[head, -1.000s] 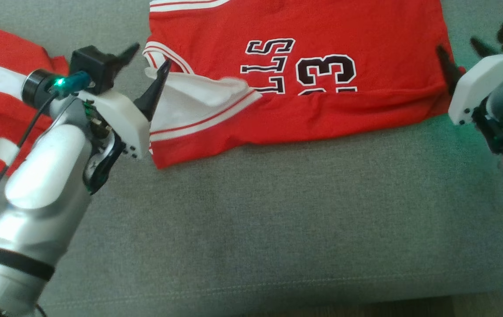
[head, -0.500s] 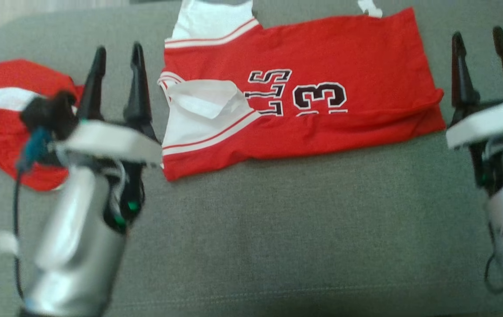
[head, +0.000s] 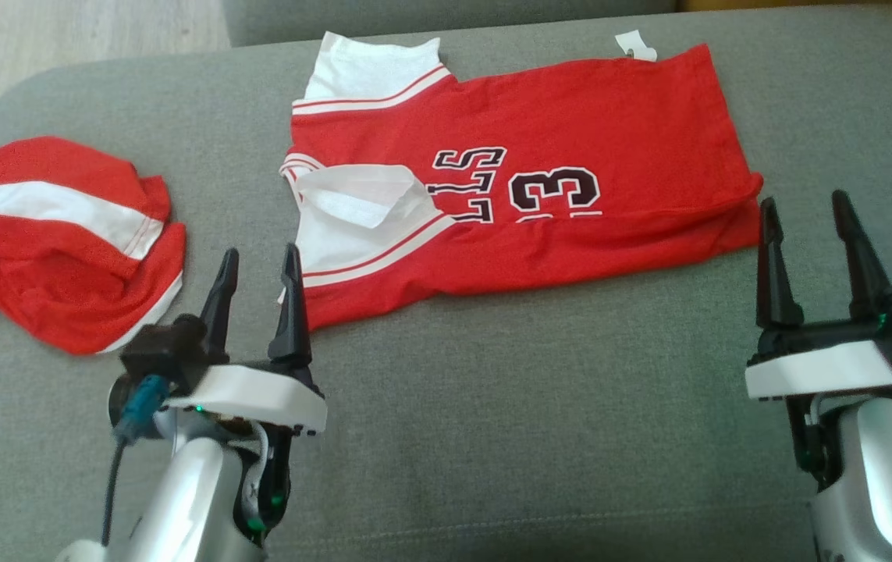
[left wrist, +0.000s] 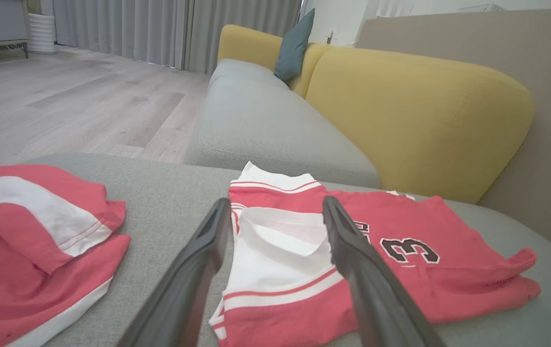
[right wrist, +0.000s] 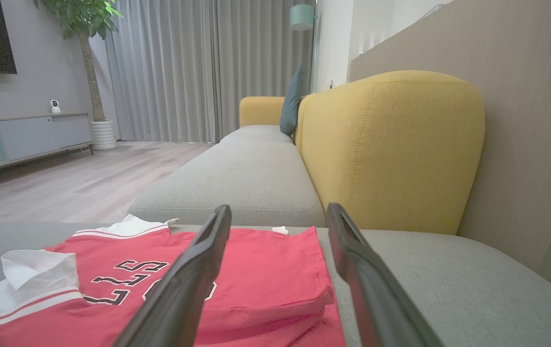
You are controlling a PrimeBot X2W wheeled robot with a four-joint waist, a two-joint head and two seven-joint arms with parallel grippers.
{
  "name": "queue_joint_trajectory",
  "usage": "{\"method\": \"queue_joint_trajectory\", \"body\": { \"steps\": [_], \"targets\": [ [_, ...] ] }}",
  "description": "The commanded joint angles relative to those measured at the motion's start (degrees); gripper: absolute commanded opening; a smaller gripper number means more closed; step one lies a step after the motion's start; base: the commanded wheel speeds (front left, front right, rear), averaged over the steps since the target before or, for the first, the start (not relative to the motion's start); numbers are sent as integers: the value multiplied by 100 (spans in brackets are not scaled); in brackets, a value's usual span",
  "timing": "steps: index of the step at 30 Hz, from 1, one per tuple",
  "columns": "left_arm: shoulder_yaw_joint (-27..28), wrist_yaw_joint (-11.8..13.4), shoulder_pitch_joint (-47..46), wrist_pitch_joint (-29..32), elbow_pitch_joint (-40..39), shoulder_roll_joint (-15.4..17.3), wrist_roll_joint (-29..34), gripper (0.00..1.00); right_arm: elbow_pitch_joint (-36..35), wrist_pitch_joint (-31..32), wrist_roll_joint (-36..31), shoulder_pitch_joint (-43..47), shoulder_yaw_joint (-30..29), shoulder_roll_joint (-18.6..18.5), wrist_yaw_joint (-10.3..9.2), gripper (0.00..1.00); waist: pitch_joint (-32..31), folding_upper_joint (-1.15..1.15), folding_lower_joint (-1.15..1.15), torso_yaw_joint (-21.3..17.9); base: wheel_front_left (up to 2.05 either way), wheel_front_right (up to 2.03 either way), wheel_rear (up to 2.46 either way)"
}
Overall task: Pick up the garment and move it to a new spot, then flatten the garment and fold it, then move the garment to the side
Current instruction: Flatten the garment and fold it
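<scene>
head view: folded red jersey (head: 570, 125), white sleeves

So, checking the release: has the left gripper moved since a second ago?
Yes. The left gripper has pulled back toward the robot, off the white sleeve of the jersey to its near corner.

L hand (head: 260, 251) off jersey (head: 586, 117) sleeve, R hand (head: 803, 199) off its edge; both pulled back.
</scene>
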Motion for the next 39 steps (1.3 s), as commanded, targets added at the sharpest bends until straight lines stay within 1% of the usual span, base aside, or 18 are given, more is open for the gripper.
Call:
{"method": "queue_joint_trajectory", "body": {
  "steps": [1, 3, 6, 8, 11, 12, 15, 17, 21, 23, 24, 25, 27, 31, 36, 39],
  "targets": [
    [201, -19, -274, -29, -65, 8, 78, 100, -252, -35, -53, -146, 92, 34, 37, 100, 35, 0, 0, -26, 0, 0, 0],
    [190, 3, -369, -29, 170, 2, 171, 100, -309, -35, -80, -170, 61, 40, 37, 100, 87, 0, 0, -67, 0, 0, 0],
    [93, 29, -541, -22, 766, -2, 266, 100, -385, -32, -110, -226, 43, 27, 37, 100, 165, 0, 0, -146, 0, 0, 0],
    [64, 69, -698, 100, 1209, -3, 281, 100, -428, -17, -124, -264, 43, 8, 37, 100, 218, 0, 0, -206, 0, 0, 0],
    [106, 200, -963, 227, 1764, 33, 316, 100, -490, 14, -132, -319, 45, -22, 37, 100, 305, 0, 0, -300, 0, 0, 0],
    [161, 280, -1126, 283, 2094, 68, 304, 100, -537, 23, -115, -355, 41, -33, 37, 100, 365, 0, 0, -363, 0, 0, 0],
    [117, 364, -1345, 489, 2571, 159, 395, 100, -614, 29, -80, -399, -1, -47, 37, 100, 451, 0, 0, -441, 0, 0, 0],
    [11, 379, -1516, 675, 2956, 274, 518, 100, -692, 43, -62, -463, -67, -54, 37, 100, 553, 0, 0, -512, 0, 0, 0],
    [-60, 402, -1636, 737, 3247, 359, 604, 100, -738, 64, -74, -511, -84, -74, 37, 100, 623, 0, 0, -544, 0, 0, 0],
    [-100, 323, -1689, 770, 3393, 356, 586, 100, -762, 83, -80, -529, -111, -77, 37, 100, 652, 0, 0, -548, 0, 0, 0],
    [-132, 260, -1708, 785, 3451, 348, 576, 47, -760, 118, -84, -533, -139, -71, 37, 100, 661, 0, 0, -544, 0, 0, 0],
    [-168, 198, -1730, 782, 3492, 336, 571, 0, -732, 186, -85, -539, -159, -64, 37, 100, 671, 0, 0, -531, 0, 0, 0],
    [-208, 114, -1773, 690, 3498, 299, 545, 0, -601, 410, -82, -549, -203, -37, 37, 100, 678, 0, 0, -483, 0, 0, 0],
    [-197, 92, -1867, 258, 3245, 208, 473, 0, -150, 992, -44, -673, -462, 92, 37, 100, 670, 0, 0, -326, 0, 0, 0],
    [-300, 53, -1906, 15, 2578, 122, 515, 0, 709, 1783, -184, -1087, -983, 221, 37, 100, 711, 0, 0, -65, 0, 0, 0],
    [-413, 32, -1887, -15, 2135, 92, 593, 0, 1219, 2069, -272, -1429, -1262, 250, 37, 100, 782, 0, 0, 90, 0, 0, 0]
  ]
}}
